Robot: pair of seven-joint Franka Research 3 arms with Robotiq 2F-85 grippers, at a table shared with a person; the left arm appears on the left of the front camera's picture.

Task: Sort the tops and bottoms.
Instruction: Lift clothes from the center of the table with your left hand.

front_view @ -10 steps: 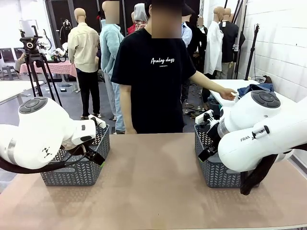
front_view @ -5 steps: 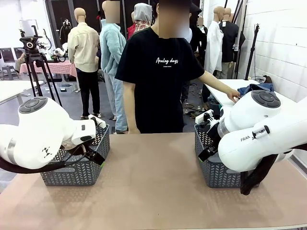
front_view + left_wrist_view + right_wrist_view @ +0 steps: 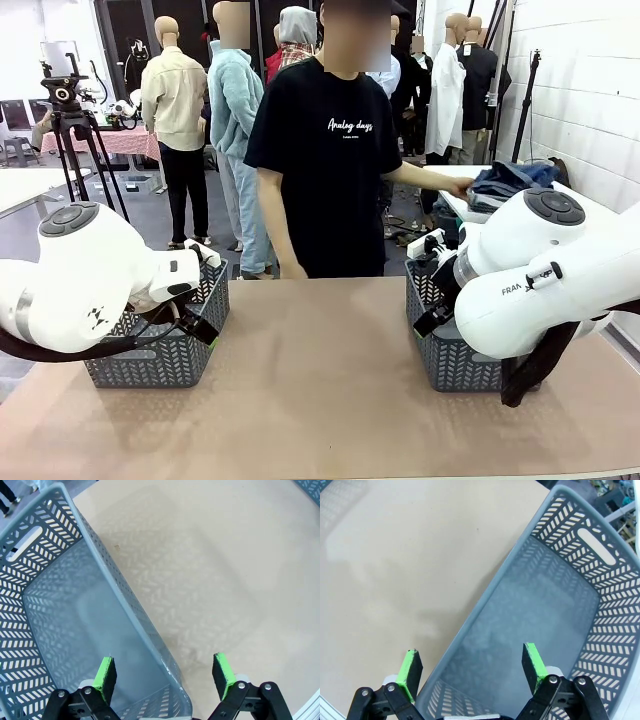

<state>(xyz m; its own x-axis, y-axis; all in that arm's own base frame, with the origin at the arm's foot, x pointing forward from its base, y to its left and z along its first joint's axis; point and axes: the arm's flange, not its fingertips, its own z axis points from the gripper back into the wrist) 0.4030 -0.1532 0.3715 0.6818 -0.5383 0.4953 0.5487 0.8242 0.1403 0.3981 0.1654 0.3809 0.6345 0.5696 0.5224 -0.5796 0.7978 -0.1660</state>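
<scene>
One basket (image 3: 165,360) stood at the table's (image 3: 320,390) left end and another basket (image 3: 445,362) at its right end, with the person (image 3: 330,150) behind the far edge between them, and a heap of clothes (image 3: 505,182) on a side table (image 3: 452,205) beyond the right one.

Tabletop (image 3: 320,390) open (baskets (image 3: 165,355) flank it).

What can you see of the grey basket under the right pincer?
The grey basket looks like moulded plastic: rectangular, with herringbone-slotted walls, a solid floor and an oval handle slot in one end wall. It stands upright on the tan table, on the robot's right, toward the far edge. The part of its floor that shows is bare. The open right pincer hangs above its long rim, one finger over the inside and one over the table, apparently clear of it.
</scene>
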